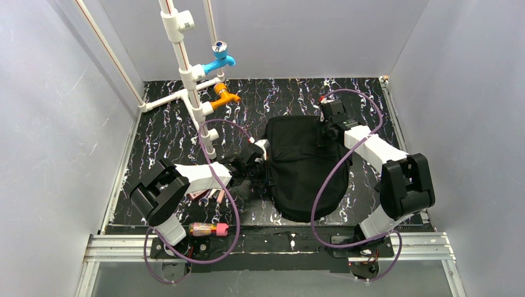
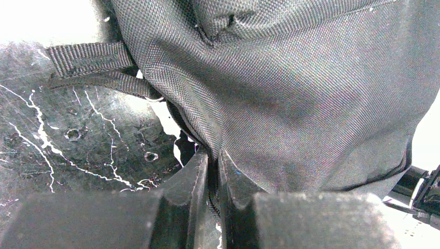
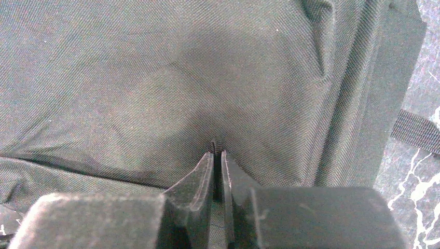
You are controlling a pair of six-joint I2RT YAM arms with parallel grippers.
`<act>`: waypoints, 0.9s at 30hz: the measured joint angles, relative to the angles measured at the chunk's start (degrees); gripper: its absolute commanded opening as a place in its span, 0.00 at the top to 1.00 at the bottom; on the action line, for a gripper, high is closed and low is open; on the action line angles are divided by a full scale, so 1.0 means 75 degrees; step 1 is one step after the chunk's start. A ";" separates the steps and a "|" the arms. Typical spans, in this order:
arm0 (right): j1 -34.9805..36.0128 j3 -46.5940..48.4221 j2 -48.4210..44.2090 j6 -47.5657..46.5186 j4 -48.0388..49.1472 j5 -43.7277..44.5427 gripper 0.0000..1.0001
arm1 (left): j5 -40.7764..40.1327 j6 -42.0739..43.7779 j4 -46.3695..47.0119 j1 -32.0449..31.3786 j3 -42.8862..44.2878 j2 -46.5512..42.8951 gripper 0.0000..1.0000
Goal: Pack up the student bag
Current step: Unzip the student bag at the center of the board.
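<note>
I can't make out any readable txt, labels, brand marks or nos. in any view. Nothing legible on the student bag [image 1: 303,167] fabric up close either.

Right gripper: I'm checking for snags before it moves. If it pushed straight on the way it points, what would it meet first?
The right gripper is shut on a pinch of the student bag. Straight ahead lies more of the same black fabric, so it would likely press into the bag itself; what is underneath is hidden.

Black student bag [image 1: 303,167] on white-veined black table [image 1: 167,130]
</note>
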 measured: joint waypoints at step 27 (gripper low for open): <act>-0.0213 -0.1746 -0.0379 0.4517 0.4065 -0.3809 0.99 | -0.0020 0.0038 -0.0017 -0.0163 0.0035 0.0038 0.98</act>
